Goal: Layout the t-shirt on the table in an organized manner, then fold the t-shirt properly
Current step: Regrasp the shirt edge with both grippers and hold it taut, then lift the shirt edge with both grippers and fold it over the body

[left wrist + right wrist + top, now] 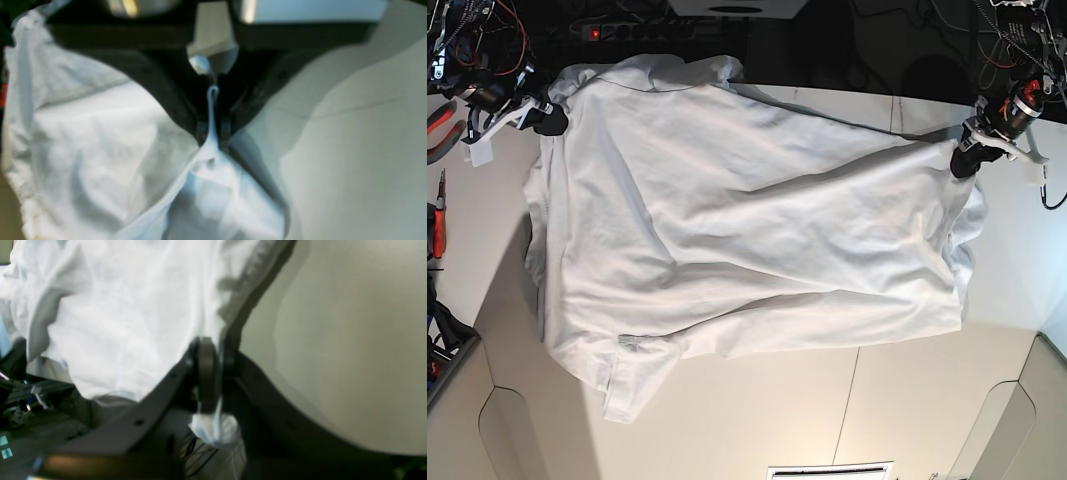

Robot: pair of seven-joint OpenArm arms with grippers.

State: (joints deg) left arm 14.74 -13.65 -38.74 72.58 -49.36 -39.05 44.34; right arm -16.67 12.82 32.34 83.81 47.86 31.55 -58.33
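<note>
Two grips, one shirt! Left gripper [213, 133] pinching a thin fold of the t-shirt [747, 230], jaws pressed together on the cloth, a narrow strip of white poking up between the fingers [225, 128] in the left wrist view. Right gripper [213, 356] likewise clamping down on an edge of the same shirt, a little bunch of fabric squeezed out behind its pads in the right wrist view.

Seen from the base view: shirt stretching wide across the far part of the table [827, 420], held between the two grippers, left gripper [965, 160] holding at the right edge of that view, right gripper [549, 118] holding at the upper left. Cloth looking slack between the two pinch points, sagging and wrinkling below. Lower edge draping down toward the near side of the table, one corner hanging lowest at lower left of that view, with a small grey tag showing near it. Folds bunching along the left side and at the right end under the left gripper.

Bare off-white tabletop showing in front of the shirt, thin dark seam lines running across it. Red-handled tools [437, 125] lying off at the far left edge of the base view, cables [907, 20] trailing beyond the table's far side.
</note>
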